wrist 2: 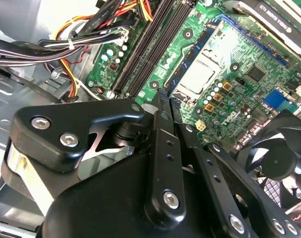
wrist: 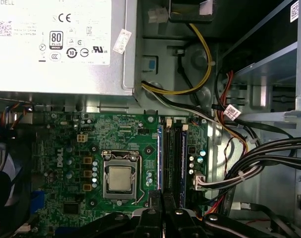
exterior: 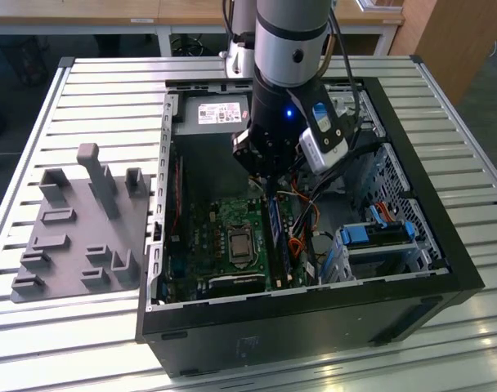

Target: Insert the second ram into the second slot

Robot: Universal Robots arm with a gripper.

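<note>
A thin blue ram stick [exterior: 275, 237] stands on edge in the slot bank of the green motherboard [exterior: 208, 237], inside the open black computer case [exterior: 314, 306]. In the first wrist view, blue strips [wrist: 160, 158] run along the long dark ram slots [wrist: 171, 158]. The stick in my gripper is the second ram. My gripper [exterior: 267, 186] hangs just above one end of these slots. In both wrist views its black fingers [wrist 2: 163, 129] are shut on the end of a blue ram stick. The slots [wrist 2: 145, 49] lie just beyond the gripper's [wrist 2: 163, 96] tip.
A processor socket [wrist: 120, 179] sits beside the slots. The power supply [wrist: 51, 44], cable bundles [wrist: 249, 168] and a black fan [wrist 2: 279, 158] crowd the case. Light-blue drive latches [exterior: 379, 234] sit toward the exterior view's right. A grey fixture plate [exterior: 77, 229] lies on the slatted table.
</note>
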